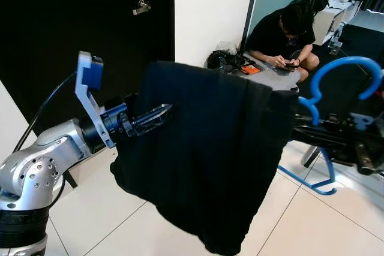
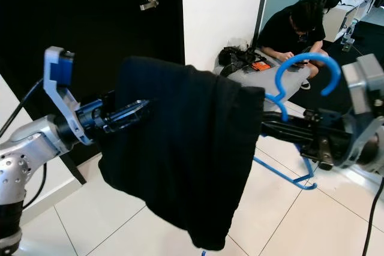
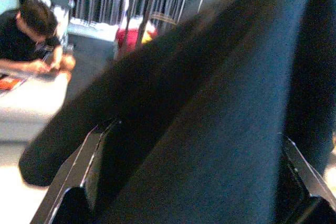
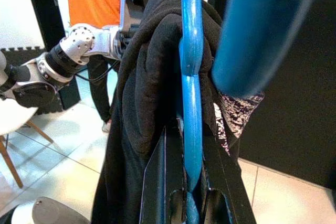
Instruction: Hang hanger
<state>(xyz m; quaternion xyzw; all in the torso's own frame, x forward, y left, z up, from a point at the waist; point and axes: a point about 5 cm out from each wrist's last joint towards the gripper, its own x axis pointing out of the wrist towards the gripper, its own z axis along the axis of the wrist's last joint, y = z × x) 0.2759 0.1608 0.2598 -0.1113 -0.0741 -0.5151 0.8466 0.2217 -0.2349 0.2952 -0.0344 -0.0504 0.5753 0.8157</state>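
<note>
Between right gripper [image 4: 190, 182] jaws, pinched: blue hanger [image 2: 305, 70] w/ black garment [image 2: 186, 148]. Left gripper [image 1: 157, 115] jaws spread, steadying cloth. Keep hook upright, approach rail slowly.

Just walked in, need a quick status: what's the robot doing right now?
It holds a blue hanger with a black garment draped on it, out in front at chest height. The right gripper is shut on the hanger's frame below the hook. The left gripper is up against the garment's near side. No rail is visible, so nothing is hung yet. A person sits on the floor behind.
</note>
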